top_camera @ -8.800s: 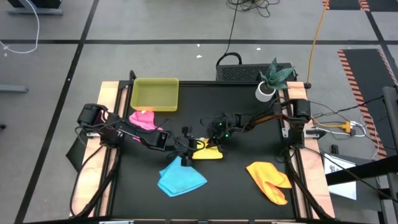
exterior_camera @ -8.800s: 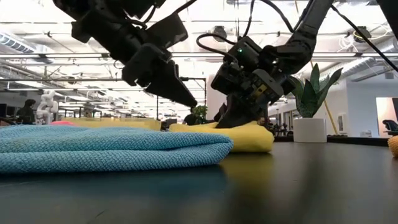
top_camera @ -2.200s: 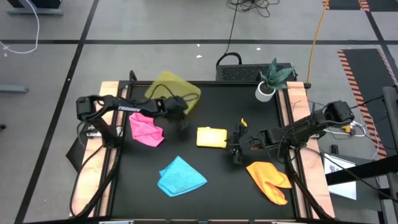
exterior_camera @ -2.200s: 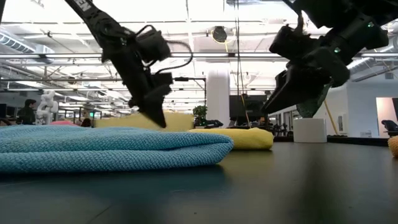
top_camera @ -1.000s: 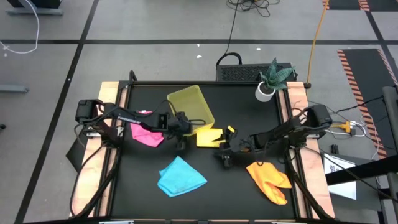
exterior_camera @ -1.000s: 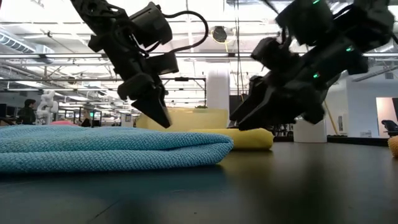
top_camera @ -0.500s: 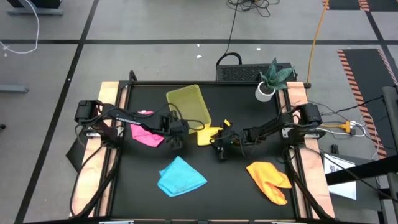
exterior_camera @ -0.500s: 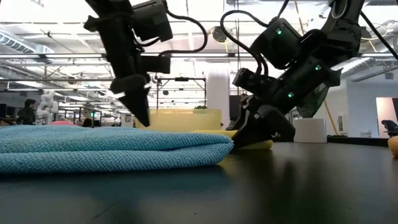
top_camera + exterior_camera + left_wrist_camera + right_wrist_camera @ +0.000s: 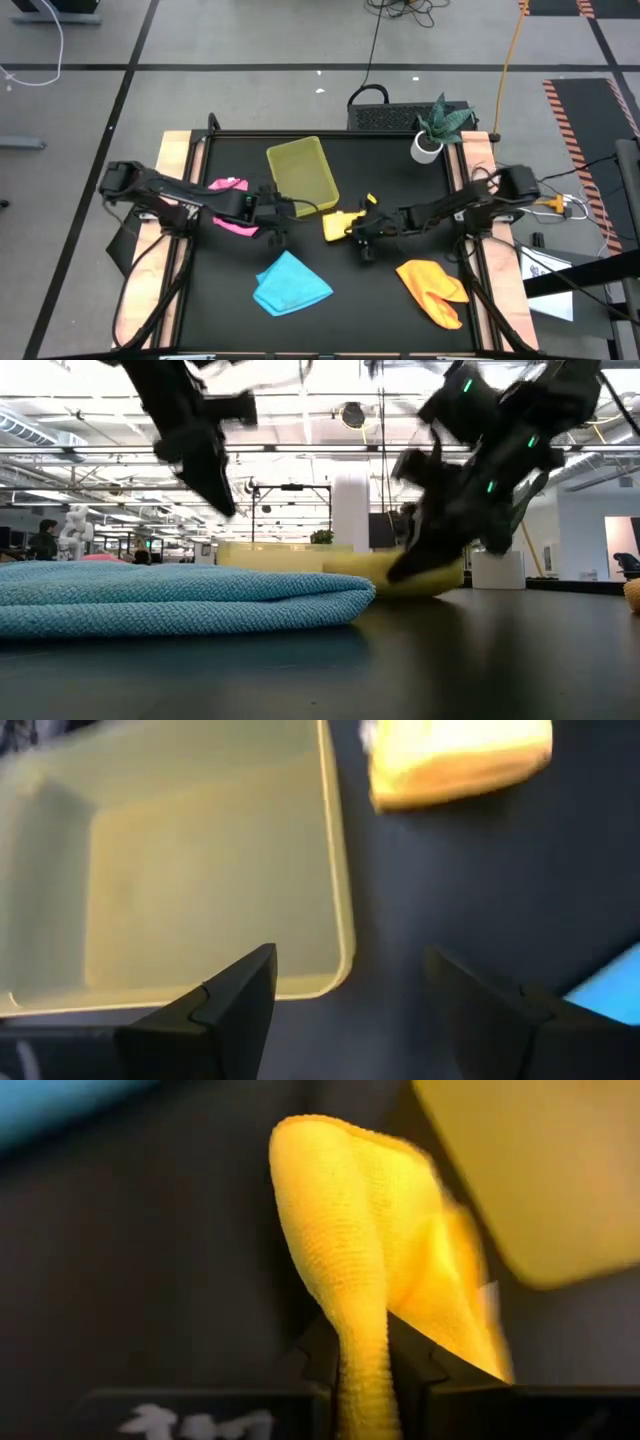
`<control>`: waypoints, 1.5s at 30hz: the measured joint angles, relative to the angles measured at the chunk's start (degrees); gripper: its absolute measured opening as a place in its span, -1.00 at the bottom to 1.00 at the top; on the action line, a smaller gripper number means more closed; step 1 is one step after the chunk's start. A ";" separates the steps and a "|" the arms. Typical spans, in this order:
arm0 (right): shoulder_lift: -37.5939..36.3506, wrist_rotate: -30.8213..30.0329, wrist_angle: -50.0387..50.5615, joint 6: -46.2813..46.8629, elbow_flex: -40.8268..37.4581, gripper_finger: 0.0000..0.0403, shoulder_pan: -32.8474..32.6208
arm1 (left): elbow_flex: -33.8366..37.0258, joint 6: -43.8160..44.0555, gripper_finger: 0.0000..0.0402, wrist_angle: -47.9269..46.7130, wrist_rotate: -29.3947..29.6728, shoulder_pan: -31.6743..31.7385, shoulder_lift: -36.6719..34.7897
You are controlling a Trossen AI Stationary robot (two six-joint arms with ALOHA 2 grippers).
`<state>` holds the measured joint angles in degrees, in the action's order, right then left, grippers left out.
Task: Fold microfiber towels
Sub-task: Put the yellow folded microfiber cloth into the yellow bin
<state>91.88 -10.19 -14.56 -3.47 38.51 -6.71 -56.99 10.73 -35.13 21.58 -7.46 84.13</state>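
Right wrist view: our right pincer pinches the yellow towel, soft, light, drooping; best gripped at an edge. Left pincer gapes beside the tray.

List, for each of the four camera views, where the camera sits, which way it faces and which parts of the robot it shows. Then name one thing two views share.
High view: above the table, facing down at a slant; both arms, left gripper, right gripper.
Low view: at table height, facing level across; both grippers, the left above the blue towel.
Left wrist view: on the left arm, over the tray; its open fingers show.
Right wrist view: on the right arm; its fingers pinch the yellow towel.
Shared: yellow towel, all views.
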 joint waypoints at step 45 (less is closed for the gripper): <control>19.60 28.44 10.81 -20.17 34.61 -0.90 25.06 | 7.14 22.22 0.27 -0.99 28.04 -16.30 -6.17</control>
<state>111.48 18.25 -3.75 -23.64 73.12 18.35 -49.84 32.95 -36.12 49.63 -23.76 77.95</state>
